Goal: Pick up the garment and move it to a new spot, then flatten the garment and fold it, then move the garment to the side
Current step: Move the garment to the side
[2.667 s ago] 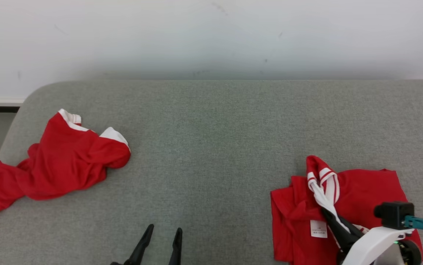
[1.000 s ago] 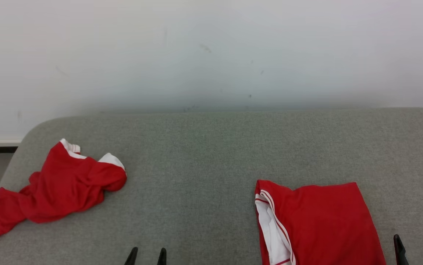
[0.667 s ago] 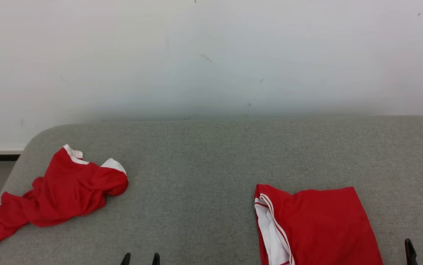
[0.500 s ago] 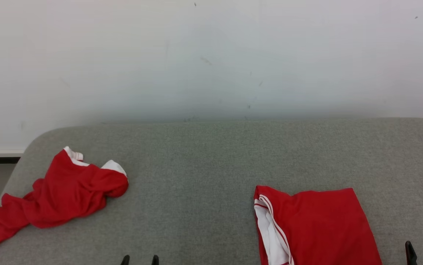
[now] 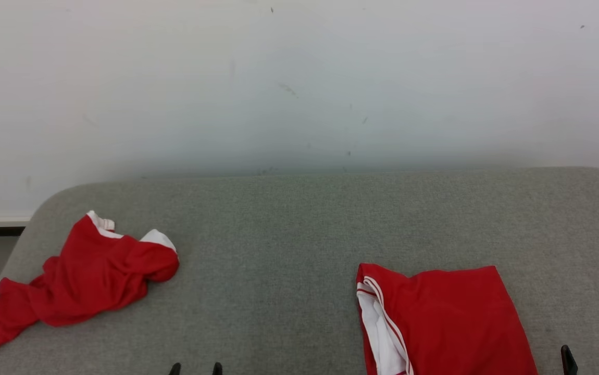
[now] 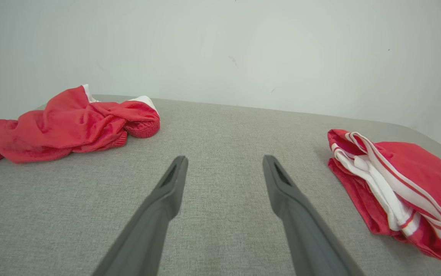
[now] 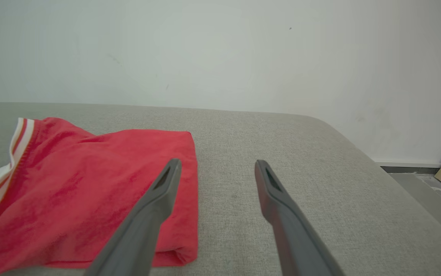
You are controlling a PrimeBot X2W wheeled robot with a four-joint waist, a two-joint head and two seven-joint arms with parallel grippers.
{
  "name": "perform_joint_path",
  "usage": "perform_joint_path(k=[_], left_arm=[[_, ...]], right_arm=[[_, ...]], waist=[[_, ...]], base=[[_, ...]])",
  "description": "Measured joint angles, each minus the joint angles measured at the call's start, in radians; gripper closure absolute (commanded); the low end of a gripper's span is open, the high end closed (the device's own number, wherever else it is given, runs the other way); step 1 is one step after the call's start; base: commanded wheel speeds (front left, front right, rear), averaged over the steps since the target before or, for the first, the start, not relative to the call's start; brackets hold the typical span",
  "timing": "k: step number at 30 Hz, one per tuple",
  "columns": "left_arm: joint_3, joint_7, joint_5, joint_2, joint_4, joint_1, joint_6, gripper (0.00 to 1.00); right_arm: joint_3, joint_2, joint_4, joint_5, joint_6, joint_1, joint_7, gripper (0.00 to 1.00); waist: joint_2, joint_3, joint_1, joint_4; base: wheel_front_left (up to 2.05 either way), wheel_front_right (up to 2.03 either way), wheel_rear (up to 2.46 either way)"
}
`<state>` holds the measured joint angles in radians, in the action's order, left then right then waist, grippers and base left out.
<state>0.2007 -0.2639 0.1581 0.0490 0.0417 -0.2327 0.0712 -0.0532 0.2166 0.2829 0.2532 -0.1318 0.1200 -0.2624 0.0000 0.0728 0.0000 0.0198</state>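
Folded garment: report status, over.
Both open, empty: left gripper, right gripper. Red folded garment lies flat, right side of grey cushion. Second, crumpled garment apart at left; nothing in the way.

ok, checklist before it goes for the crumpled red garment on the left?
1. Left gripper open, holding nothing: ok.
2. Right gripper open, holding nothing, apart from the folded garment: ok.
3. Folded garment lies flat on the right of the grey cushion: ok.
4. Crumpled garment lies free, nothing on it: ok.
5. Its left end fully on the cushion: cannot tell, it reaches the edge.
6. Nothing between left gripper and crumpled garment: ok.
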Motion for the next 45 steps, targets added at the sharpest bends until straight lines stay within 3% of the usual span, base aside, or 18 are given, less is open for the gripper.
perform_joint_path(k=[5,8,15,21,29,40,41,42,43,44,45], left_arm=[[0.0,0.0,0.0,0.0,-0.001,0.0,0.0,0.0],[0.002,0.0,0.0,0.0,-0.001,0.001,0.0,0.0],[0.002,0.0,-0.017,0.0,0.005,0.013,-0.018,0.0],[0.007,0.0,-0.035,0.0,0.021,0.049,-0.04,0.0],[0.012,0.0,-0.061,0.0,0.042,0.105,-0.058,0.0],[0.026,0.0,-0.063,0.0,0.051,0.112,-0.061,0.0],[0.026,0.0,-0.063,0.0,0.051,0.114,-0.06,0.0],[0.026,0.0,-0.063,0.0,0.051,0.115,-0.06,0.0],[0.026,0.0,-0.063,0.0,0.051,0.116,-0.058,0.0],[0.027,0.0,-0.063,0.0,0.051,0.117,-0.057,0.0],[0.028,0.0,-0.063,0.0,0.051,0.117,-0.054,0.0]], right_arm=[[0.026,-0.002,-0.007,0.026,0.0,-0.002,0.0,0.0],[0.09,0.015,0.005,0.142,0.0,-0.022,0.009,0.0],[0.243,0.169,0.038,0.514,0.0,-0.156,0.322,0.0],[0.308,0.249,0.115,0.672,0.0,-0.304,0.493,0.0],[0.374,0.239,0.275,0.771,0.0,-0.417,0.549,0.0],[0.496,0.216,0.305,0.884,0.0,-0.474,0.544,0.0],[0.507,0.214,0.303,0.89,0.0,-0.478,0.542,0.15],[0.517,0.213,0.3,0.901,0.0,-0.482,0.537,0.58],[0.527,0.211,0.296,0.913,0.0,-0.484,0.528,0.83],[0.537,0.209,0.289,0.925,0.0,-0.485,0.525,1.0],[0.549,0.208,0.281,0.935,0.0,-0.485,0.524,1.0]], waist=[[0.0,-0.004,0.0,0.003],[0.0,-0.015,0.0,0.006],[0.0,-0.062,0.0,0.014],[0.0,-0.112,0.0,0.015],[0.0,-0.166,0.0001,-0.038],[0.0,-0.19,0.0,-0.088],[0.0,-0.19,0.0,-0.09],[0.0,-0.189,0.0,-0.092],[0.0,-0.188,0.0,-0.093],[0.0,-0.186,0.0001,-0.094],[0.0,-0.184,0.0001,-0.094]], base=[[0.0,0.0,0.0],[0.0,0.0,0.0],[0.0,0.0,0.0],[0.0,0.0,0.0],[0.0,0.0,0.0],[0.0,0.0,0.0],[0.0,0.0,0.0],[0.0,0.0,0.0],[0.0,0.0,0.0],[0.0,0.0,0.0],[0.0,0.0,0.0]])
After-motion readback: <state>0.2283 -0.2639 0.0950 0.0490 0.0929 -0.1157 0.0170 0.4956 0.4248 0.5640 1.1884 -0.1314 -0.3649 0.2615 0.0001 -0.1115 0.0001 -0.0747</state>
